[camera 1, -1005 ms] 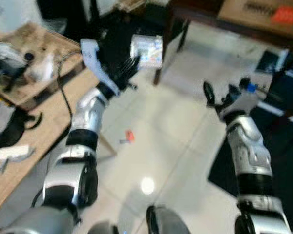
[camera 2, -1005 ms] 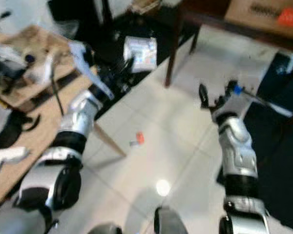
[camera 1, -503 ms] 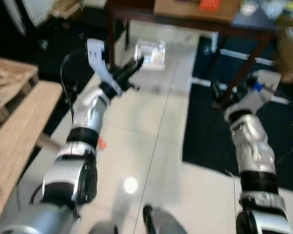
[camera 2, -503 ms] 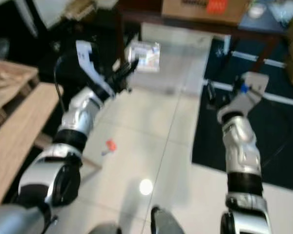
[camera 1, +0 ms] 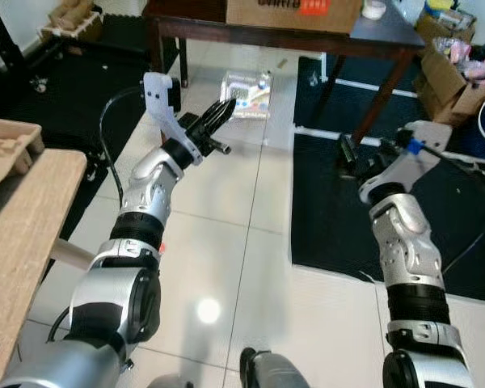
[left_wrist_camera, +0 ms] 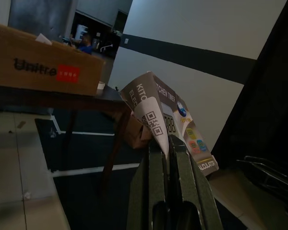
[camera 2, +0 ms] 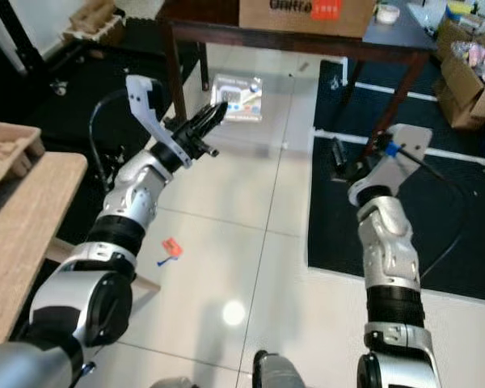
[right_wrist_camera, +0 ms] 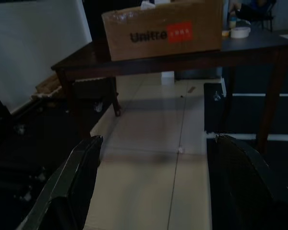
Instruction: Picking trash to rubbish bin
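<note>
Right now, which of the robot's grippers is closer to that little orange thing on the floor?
Left. The left gripper, shut on a printed packet, is raised above that side of the floor; the orange scrap lies beside the left arm. The right gripper hangs open over the dark mat.

Camera swings right across the second: wooden table [camera 1: 24, 210] slides from filling the left side to a strip at the left edge. Dark table [camera 1: 250, 32] with cardboard box [camera 1: 295, 10] moves from upper right to top centre, black mat [camera 1: 372, 202] spreading across the right half. Blur clears. Orange scrap [camera 2: 171, 247] on the floor drifts left. Right gripper [camera 1: 345, 153] sits at about the same spot in frame.
</note>
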`<state>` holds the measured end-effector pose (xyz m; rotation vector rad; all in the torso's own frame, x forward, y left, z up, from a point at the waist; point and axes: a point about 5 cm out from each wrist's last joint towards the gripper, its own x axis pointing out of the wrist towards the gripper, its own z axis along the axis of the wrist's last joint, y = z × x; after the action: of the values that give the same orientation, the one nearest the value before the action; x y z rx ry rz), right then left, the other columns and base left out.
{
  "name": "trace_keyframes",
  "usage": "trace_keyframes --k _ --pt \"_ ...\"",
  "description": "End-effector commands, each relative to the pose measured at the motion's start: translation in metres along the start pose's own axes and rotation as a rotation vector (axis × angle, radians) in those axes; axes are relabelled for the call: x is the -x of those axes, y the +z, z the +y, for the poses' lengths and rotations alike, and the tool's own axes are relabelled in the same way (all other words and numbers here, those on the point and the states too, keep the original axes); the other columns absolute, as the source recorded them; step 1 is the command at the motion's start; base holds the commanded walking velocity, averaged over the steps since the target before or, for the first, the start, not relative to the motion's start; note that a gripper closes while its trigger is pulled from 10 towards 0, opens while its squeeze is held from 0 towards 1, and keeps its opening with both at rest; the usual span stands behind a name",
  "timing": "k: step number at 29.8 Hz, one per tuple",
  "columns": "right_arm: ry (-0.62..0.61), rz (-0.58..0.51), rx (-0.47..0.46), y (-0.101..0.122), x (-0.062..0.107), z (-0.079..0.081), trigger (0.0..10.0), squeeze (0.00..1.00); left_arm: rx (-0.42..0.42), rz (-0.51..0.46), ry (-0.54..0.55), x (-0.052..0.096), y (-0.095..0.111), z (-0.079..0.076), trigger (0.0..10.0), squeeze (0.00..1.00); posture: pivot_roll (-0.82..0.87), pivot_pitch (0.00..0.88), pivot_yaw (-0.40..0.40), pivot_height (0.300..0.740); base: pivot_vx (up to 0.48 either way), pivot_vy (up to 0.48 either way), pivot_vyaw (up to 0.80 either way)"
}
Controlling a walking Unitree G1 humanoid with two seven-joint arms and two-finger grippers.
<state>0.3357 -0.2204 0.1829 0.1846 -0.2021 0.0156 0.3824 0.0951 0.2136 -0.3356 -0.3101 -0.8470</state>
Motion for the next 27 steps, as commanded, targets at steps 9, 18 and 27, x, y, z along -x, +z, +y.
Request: trace_keyframes --k 9,18,27 --pt "-0.014 -0.004 -0.008 -0.0005 0.0004 -0.0018 10.0 0.00 0.001 0.023 -0.038 -0.0031 -0.0107 -0.0096 10.0 0.00 0.07 0.113 -0.028 0.740 0.344 0.000 -0.28" --pt "-0.020 -0.007 -0.011 0.0010 -0.0001 -0.0032 10.0 0.00 0.005 0.021 -0.049 -0.0042 -0.0120 -0.0123 10.0 0.00 0.07 0.113 -0.028 0.740 0.345 0.000 -0.77" --pt "-0.024 -0.025 -0.012 0.0027 0.0005 -0.0032 10.0 0.00 0.009 0.017 -0.062 -0.0055 -0.0126 -0.0149 10.0 0.00 0.07 0.113 -0.028 0.740 0.343 0.000 -0.43"
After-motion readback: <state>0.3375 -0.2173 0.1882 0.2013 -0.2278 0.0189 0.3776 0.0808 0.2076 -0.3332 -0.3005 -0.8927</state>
